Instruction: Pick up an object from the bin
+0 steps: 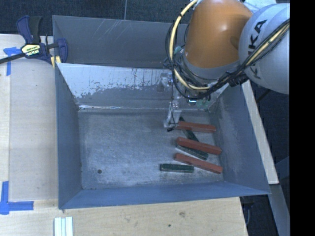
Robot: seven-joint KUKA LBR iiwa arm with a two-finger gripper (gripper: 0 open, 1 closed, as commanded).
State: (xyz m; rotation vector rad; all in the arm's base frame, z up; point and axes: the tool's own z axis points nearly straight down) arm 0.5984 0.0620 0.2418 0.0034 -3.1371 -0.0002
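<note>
The gripper [171, 125] hangs low over the floor of the bin [69, 132], right of the middle. Whether it is open or closed, or grips anything, cannot be told. Its tip is at the left end of the top red stick [198, 127]. This stick lies flat, its long axis running left to right and dipping slightly rightward. Just below it, crowded together and roughly parallel, lie two more red sticks [199, 146] and two dark green sticks [177, 167].
</note>
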